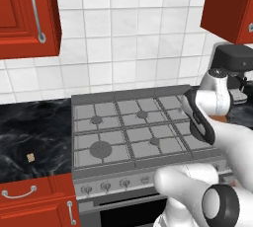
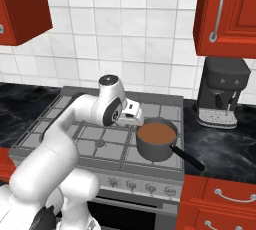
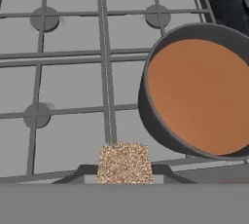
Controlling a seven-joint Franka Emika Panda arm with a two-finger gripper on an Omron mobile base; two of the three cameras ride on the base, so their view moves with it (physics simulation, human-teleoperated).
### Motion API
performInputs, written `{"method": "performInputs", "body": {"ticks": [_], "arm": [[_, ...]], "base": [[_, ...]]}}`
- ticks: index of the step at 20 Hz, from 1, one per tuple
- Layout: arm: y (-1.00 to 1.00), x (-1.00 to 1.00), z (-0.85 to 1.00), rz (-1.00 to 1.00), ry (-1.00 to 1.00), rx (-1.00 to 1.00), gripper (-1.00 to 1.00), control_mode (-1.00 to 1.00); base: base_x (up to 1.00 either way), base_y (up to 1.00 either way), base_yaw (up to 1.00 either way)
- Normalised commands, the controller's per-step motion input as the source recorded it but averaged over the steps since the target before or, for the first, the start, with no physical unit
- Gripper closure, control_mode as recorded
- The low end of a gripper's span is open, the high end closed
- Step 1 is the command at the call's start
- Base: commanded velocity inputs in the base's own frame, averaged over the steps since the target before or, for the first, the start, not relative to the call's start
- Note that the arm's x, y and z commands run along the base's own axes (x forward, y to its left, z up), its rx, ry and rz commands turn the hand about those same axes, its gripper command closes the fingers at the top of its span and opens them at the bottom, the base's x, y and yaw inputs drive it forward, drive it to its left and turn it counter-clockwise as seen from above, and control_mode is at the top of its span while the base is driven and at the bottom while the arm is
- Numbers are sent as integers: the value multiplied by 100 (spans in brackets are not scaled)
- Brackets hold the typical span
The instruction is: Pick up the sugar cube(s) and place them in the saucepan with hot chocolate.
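Note:
A tan speckled sugar cube (image 3: 123, 162) sits pinched between my gripper (image 3: 124, 170) tips at the bottom of the hand view, so the gripper is shut on it. The saucepan with hot chocolate (image 3: 160, 125), dark grey and full of brown liquid, lies just to the right of the cube over the stove grate. From the right base view, my hand (image 2: 132, 112) hovers at the left rim of the saucepan (image 2: 150, 151) on the front right burner, its handle pointing front right. Another tan sugar cube (image 1: 31, 157) rests on the black counter left of the stove.
The grey gas stove (image 1: 123, 127) has knobs (image 2: 150, 188) along its front. A black coffee machine (image 2: 222, 94) stands on the counter to the right. Red cabinets (image 1: 24, 9) hang above both sides, and red drawers (image 2: 220, 199) sit below the counter.

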Motion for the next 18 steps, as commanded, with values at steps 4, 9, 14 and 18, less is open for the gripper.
{"method": "performInputs", "body": {"ticks": [4, 9, 14, 18], "arm": [[-84, 24, -1, 0, 1, 0, 100, -100], [-67, 15, -10, 0, 3, 0, 100, -100], [-8, 6, -6, 0, 0, 0, 100, -100], [-3, 18, -11, 0, 0, 0, 100, -100]], "base": [[0, 0, 0], [0, 0, 0], [0, 0, 0], [0, 0, 0]]}}
